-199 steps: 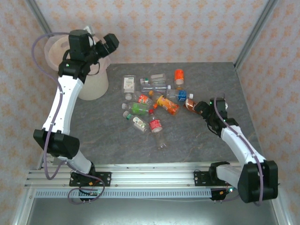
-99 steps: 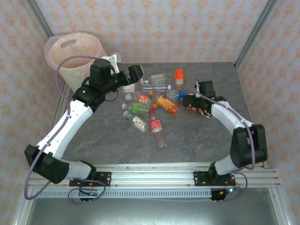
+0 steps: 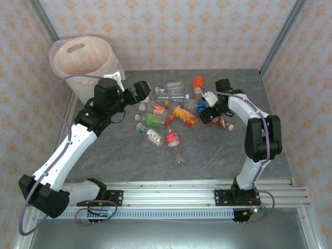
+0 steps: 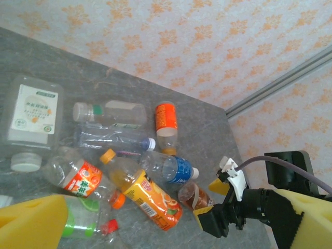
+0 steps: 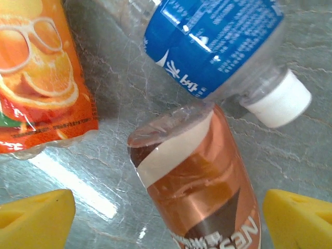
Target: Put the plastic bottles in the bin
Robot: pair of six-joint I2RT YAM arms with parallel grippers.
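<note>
Two right fingers (image 5: 36,218) — spread, apparently not touching — flank the brown-labelled bottle (image 5: 199,181) lying between them.

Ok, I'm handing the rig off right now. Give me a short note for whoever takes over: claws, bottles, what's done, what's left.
Left claw: open, empty, hovering by the pile's far-left edge.
Right claw: open, pads either side of the brown-labelled bottle lying at the pile's right edge, not yet closed on it.
Bottles: about a dozen, lying clustered mid-table.
Bin: upright at the far left, its bottom out of sight.
Done: no bottle seen in the bin.
Left: probably grip the brown one, carry it to the bin, then the rest.
</note>
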